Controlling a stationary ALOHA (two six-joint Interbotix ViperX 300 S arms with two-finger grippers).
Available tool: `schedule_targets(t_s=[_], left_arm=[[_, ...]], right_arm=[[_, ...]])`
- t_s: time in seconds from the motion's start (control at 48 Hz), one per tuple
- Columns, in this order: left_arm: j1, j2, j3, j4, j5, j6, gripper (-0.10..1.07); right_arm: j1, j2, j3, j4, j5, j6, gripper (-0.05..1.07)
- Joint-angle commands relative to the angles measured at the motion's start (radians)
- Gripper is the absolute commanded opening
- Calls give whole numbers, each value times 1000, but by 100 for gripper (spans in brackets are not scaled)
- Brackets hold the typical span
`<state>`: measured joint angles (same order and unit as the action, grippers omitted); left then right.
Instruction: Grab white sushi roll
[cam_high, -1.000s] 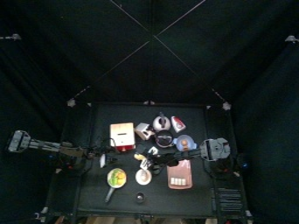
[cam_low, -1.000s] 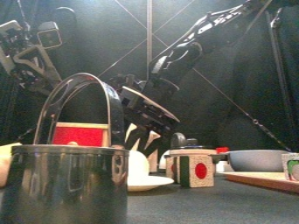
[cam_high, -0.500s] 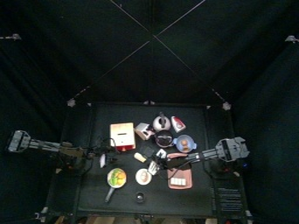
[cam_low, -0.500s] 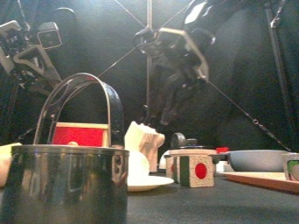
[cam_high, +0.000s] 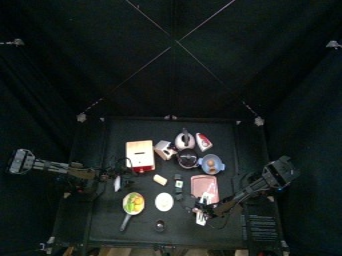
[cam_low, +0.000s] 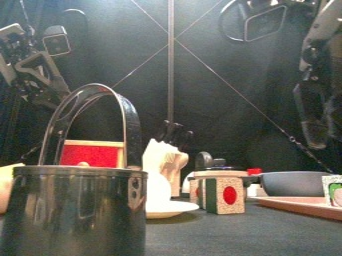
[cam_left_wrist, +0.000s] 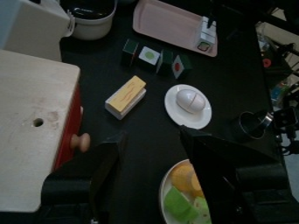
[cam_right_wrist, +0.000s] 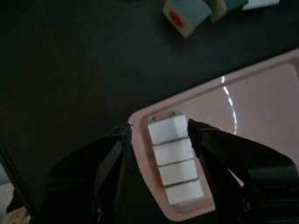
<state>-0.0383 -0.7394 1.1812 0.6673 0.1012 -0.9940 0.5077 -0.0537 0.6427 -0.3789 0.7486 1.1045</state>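
Note:
The white sushi roll (cam_right_wrist: 172, 159), a strip of several white segments, lies at one end of the pink tray (cam_right_wrist: 247, 112). My right gripper (cam_right_wrist: 163, 140) hangs open just above it, with one jaw on each side and nothing gripped. From above, that gripper (cam_high: 201, 213) is at the table's front, at the near end of the pink tray (cam_high: 205, 185). The left wrist view shows the roll (cam_left_wrist: 207, 35) on the tray's (cam_left_wrist: 163, 17) edge. My left gripper (cam_left_wrist: 162, 149) rests open at the table's left side (cam_high: 114, 182).
Small sushi cubes with red or green centres (cam_right_wrist: 187, 13) (cam_low: 222, 192) stand beside the tray. A red-and-white box (cam_high: 139, 153), dark pots (cam_high: 187, 158), a white plate (cam_high: 164, 201), a fruit plate (cam_high: 132, 204) and a butter block (cam_left_wrist: 125, 94) fill the table. A steel pot (cam_low: 87, 210) stands at the front edge.
My right arm has swung from the table's middle toward the front right, bringing its open gripper over the near end of the pink tray. The left arm has stayed put.

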Motion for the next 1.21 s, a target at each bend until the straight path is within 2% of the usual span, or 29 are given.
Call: schedule_targets(t_s=[0.0, 0.333, 1.042, 1.188], left_arm=[[2, 3, -12, -2, -2, 0, 88], [2, 3, -9, -2, -2, 0, 88], [2, 3, -8, -2, -2, 0, 88], [2, 3, -8, -3, -2, 0, 88]], right_arm=[[0, -32, 5, 11, 0, 3, 88], [0, -15, 48, 52, -38, 2, 88], [-18, 11, 109, 51, -112, 2, 86], [-18, 11, 109, 52, -110, 2, 77]])
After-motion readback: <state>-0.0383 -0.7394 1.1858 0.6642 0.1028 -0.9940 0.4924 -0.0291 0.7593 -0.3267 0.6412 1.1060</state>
